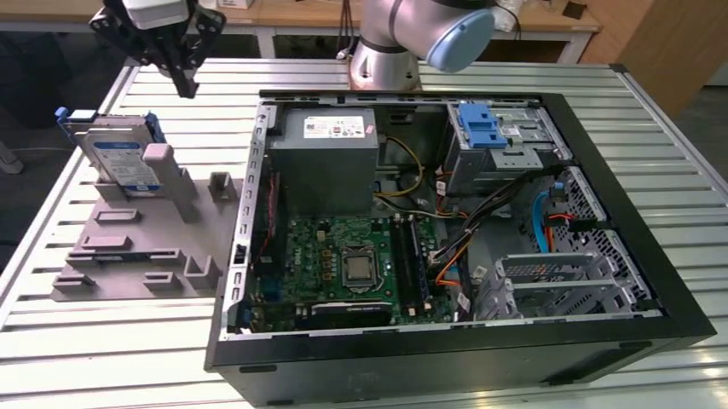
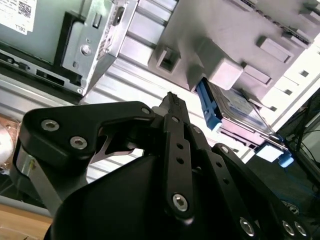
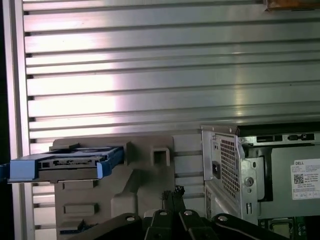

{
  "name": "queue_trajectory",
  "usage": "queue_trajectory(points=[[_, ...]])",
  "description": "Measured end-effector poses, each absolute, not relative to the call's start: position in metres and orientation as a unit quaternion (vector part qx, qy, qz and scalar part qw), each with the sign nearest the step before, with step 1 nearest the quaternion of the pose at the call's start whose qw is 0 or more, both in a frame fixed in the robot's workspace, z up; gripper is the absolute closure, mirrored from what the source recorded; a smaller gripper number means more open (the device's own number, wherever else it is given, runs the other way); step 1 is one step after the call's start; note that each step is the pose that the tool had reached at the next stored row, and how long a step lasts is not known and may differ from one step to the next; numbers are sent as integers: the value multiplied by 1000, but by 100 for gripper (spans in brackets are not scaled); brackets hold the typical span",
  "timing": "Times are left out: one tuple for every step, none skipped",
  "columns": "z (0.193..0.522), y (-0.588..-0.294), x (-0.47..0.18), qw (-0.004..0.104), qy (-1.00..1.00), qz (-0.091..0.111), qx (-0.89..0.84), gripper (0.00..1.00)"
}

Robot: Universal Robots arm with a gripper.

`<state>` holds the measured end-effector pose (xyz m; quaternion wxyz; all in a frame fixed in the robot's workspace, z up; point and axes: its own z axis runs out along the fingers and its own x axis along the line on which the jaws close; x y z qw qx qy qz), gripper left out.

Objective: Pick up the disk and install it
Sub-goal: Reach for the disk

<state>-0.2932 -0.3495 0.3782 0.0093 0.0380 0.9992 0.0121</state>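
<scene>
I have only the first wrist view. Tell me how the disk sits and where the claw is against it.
Observer: In the exterior view the disk stands on edge in the grey holder, with its labelled face showing.
Operator: Now the claw.
Observer: The claw hangs shut and empty above the table. It is apart from the disk, toward the exterior view's right of it.
Operator: Describe the inside of the computer case.
Observer: A metal drive cage with a blue latch bracket on top sits in its far corner, on the exterior view's right.
</scene>
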Motion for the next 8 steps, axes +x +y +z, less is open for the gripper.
queue_trajectory(points=[[378, -348, -296, 9, 999, 12, 38, 88], [378, -346, -298, 9, 999, 12, 38, 88], [377, -344, -301, 9, 999, 12, 38, 88], [377, -343, -304, 9, 999, 11, 38, 88], [377, -341, -307, 9, 999, 11, 38, 88], [376, -340, -310, 9, 999, 11, 38, 88], [375, -339, -313, 9, 999, 11, 38, 88], [375, -338, -316, 9, 999, 10, 38, 88]])
